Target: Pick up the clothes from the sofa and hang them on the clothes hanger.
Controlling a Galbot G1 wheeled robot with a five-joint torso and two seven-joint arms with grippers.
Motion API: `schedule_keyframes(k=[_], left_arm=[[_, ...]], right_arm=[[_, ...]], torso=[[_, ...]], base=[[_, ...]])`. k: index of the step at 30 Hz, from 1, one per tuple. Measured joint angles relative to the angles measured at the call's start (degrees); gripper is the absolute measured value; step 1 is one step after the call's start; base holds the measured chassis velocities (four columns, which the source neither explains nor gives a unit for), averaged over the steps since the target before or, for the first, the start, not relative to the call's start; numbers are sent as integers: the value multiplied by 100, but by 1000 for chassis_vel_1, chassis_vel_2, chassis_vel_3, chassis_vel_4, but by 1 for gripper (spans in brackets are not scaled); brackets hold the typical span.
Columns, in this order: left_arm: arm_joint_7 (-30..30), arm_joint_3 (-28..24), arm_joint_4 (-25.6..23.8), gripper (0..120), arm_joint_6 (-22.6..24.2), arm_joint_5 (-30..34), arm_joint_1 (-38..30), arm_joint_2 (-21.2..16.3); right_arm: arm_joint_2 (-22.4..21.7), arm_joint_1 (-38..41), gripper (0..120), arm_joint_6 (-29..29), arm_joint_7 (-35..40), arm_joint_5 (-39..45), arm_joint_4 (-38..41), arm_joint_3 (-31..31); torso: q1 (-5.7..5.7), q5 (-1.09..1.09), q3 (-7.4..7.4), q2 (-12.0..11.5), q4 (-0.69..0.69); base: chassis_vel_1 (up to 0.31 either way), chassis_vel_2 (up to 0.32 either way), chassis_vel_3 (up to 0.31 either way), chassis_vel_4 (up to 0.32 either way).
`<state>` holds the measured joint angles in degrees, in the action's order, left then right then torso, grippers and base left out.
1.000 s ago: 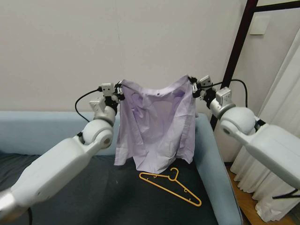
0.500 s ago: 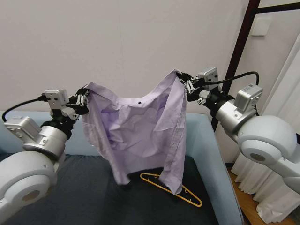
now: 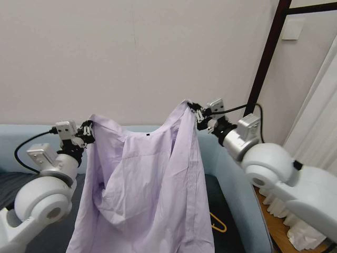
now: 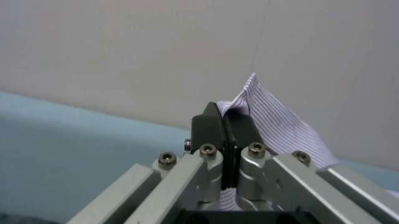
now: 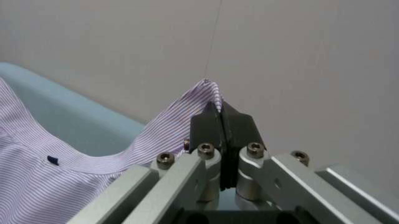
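Note:
A lilac striped shirt [image 3: 147, 195] hangs spread between my two grippers above the sofa. My left gripper [image 3: 88, 128] is shut on one shoulder of the shirt [image 4: 274, 123], its black pads [image 4: 223, 126] pressed together on the cloth. My right gripper [image 3: 194, 108] is shut on the other shoulder, held a little higher; the striped cloth [image 5: 74, 172] drapes away below its pads [image 5: 221, 123]. An orange clothes hanger [image 3: 219, 223] lies on the sofa seat, mostly hidden behind the shirt.
The pale blue sofa [image 3: 231, 200] has a dark seat cushion and stands against a plain wall. A dark slanted pole [image 3: 266, 58] rises at the right. White curtains [image 3: 316, 142] hang at the far right, above a wooden floor [image 3: 276, 232].
The shirt has come closer to the camera and now hangs lower, covering most of the hanger. Both grippers keep their hold; the left has dropped and the right moved slightly left.

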<state>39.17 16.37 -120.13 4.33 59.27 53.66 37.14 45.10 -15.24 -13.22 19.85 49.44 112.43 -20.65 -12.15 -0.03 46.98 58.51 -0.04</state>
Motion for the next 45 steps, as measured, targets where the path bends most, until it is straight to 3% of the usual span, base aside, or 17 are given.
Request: schedule_keyframes(k=[2, 5, 8, 13, 17, 25, 29, 40, 43, 45], left_arm=[[-37, -282, 398, 0, -24, -246, -145, 322], [-82, -412, 600, 0, -63, -400, -200, 480], [-260, -749, 1301, 0, -278, -921, -277, 925], [-424, -1060, 1945, 0, -432, -1315, -373, 1403], [-642, -1304, 2775, 0, -669, -1791, -421, 2054], [-761, -1702, 3865, 0, -1028, -2253, -778, 2779], [-776, -1717, 3980, 0, -1063, -2277, -794, 2823], [-773, -1694, 4062, 0, -1075, -2342, -688, 2838], [-782, -1692, 4051, 0, -1080, -2373, -655, 2847], [-799, -1700, 4042, 0, -1087, -2401, -637, 2845]], right_arm=[[357, -371, 0, 76, -45, -257, -361, -1], [576, -613, 0, 176, -124, -481, -637, 10], [1077, -1078, 0, 696, -531, -1156, -1653, 6], [1381, -1207, 0, 1291, -854, -1448, -2452, -69], [1775, -1338, 0, 1829, -1103, -1700, -3430, -192], [2199, -1364, 0, 2272, -1296, -1870, -4690, -86], [2312, -1427, 0, 2508, -1242, -2065, -4952, -86], [2321, -1385, 39, 2366, -994, -2501, -5394, 74], [2100, -1473, 53, 2146, -988, -2335, -5210, 162], [1957, -1579, 56, 2023, -1019, -2214, -5039, 178]], torso=[[0, 3, 0, 0, -3], [0, 3, 0, 0, -4], [0, 3, -1, 0, -2], [0, 1, -1, 0, -3], [1, 3, -1, -1, -2], [1, 1, -1, -1, -6], [1, 4, -1, -1, -2], [2, 2, -2, 0, -2], [2, 3, -2, 0, -1], [2, 2, -2, 0, 0]], base=[[0, 0, 0, 0], [0, 0, 0, 0], [0, 0, 0, 0], [0, 0, 0, 0], [0, 0, 0, 0], [0, 0, 0, 0], [0, 0, 0, 0], [0, 0, 0, 0], [0, 0, 0, 0], [0, 0, 0, 0]])
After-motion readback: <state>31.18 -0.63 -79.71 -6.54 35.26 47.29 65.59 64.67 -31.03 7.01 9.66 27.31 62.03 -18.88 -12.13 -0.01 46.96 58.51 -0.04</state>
